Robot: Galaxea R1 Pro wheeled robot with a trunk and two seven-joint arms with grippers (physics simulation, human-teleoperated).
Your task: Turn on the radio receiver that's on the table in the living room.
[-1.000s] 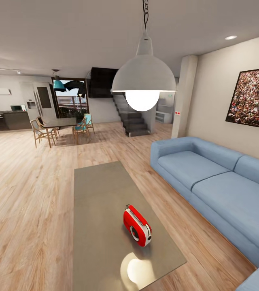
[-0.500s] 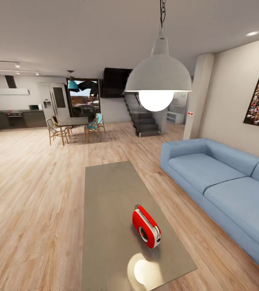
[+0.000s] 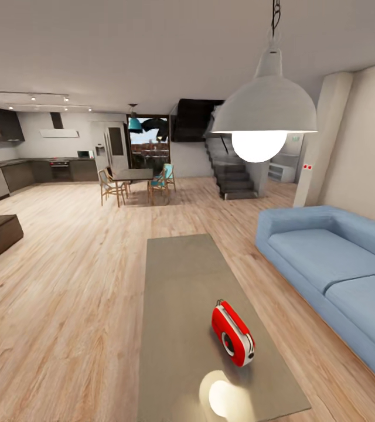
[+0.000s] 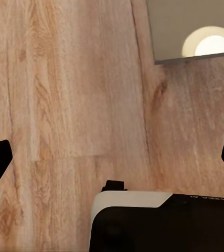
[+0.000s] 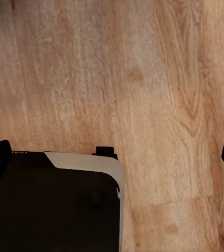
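Right now both grippers are hanging low over the plank floor (image 5: 143,79), each with its two dark fingertips spread wide apart and nothing between them. The left gripper (image 4: 112,157) is looking down at bare wood with a corner of the table (image 4: 174,31) just ahead of it, a bright lamp reflection sitting on that grey top; the right gripper (image 5: 112,157) is facing floor planks alone. From that, the left arm seems the nearer of the two to the table's near end, though the radio itself is not showing in either wrist view.

Out from the grippers, in the head view, the radio (image 3: 232,334) is standing upright on the table (image 3: 176,275), toward the table's near end and closer to the edge facing the sofa (image 3: 334,264). Its long axis is running roughly along the table's length, slightly skewed, with the white dial face turned toward the near end and the side away from the sofa. The lamp (image 3: 265,114) is hanging above the table's sofa side.

Judging by this, the robot is already within reach, and the radio lies ahead of and above both grippers; an arm will need lifting over the table edge to reach the dial face.
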